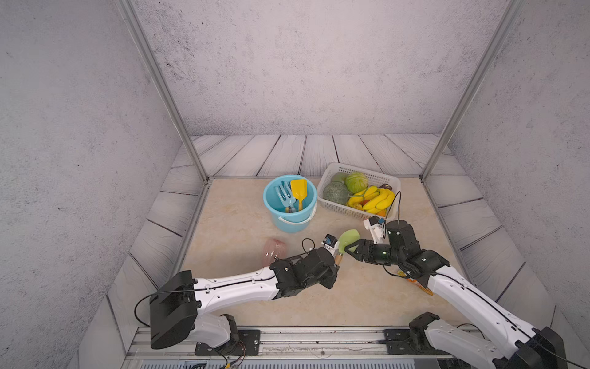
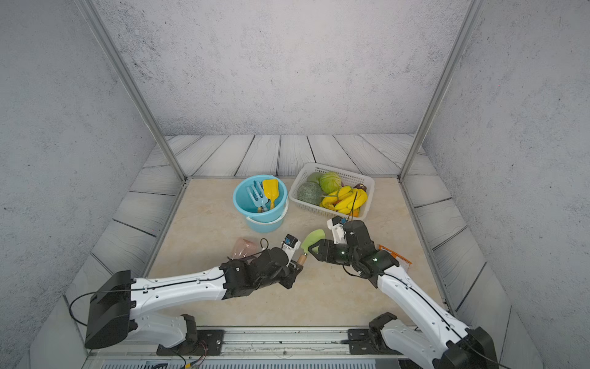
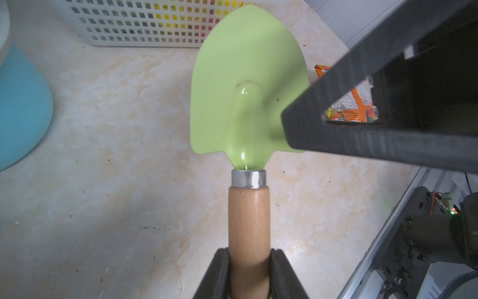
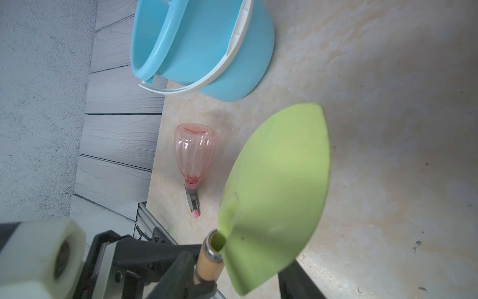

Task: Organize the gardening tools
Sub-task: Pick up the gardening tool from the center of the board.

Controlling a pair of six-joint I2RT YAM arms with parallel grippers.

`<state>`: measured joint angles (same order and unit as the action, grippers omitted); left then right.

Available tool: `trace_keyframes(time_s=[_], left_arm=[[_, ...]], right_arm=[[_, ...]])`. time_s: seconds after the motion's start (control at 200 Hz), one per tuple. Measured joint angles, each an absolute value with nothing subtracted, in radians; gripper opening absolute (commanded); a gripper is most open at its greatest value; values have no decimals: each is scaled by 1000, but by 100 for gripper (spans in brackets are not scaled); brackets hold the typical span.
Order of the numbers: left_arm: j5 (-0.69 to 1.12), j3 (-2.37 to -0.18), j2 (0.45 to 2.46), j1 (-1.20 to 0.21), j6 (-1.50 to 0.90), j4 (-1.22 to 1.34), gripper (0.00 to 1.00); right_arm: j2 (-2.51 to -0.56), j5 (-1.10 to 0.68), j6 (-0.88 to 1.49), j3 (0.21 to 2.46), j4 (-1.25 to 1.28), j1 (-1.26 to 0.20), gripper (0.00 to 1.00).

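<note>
A green trowel (image 1: 348, 238) (image 2: 313, 238) with a wooden handle hangs above the table's middle. My left gripper (image 3: 249, 255) (image 1: 336, 260) is shut on its handle. My right gripper (image 4: 236, 271) (image 1: 352, 247) stands open, its jaws on either side of the blade's (image 3: 248, 77) lower corner; I see no firm pinch. A pink spray bottle (image 1: 274, 250) (image 4: 194, 152) lies on its side left of the left wrist. A blue fork (image 1: 285, 193) and a yellow scoop (image 1: 298, 188) stand in the light-blue bucket (image 1: 266, 198).
A white basket (image 1: 360, 167) of fruit and vegetables sits at the back right, next to the bucket. An orange packet (image 1: 421, 286) (image 2: 396, 255) lies partly under the right arm. Metal frame posts stand at the table's back corners.
</note>
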<state>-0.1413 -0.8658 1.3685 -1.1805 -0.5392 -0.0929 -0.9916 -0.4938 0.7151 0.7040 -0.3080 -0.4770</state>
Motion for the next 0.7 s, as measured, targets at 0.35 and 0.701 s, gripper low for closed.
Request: trace_keyframes(time_s=[0.35,0.701], left_arm=[[-143,-831,1361,-1203,-523,-13,0],[-153,-823,1348,-1207,-521,4,41]], right_arm=[[-971,-471,749,709,-288,-476,11],[-944,-497,745,724,-265,-485,0]])
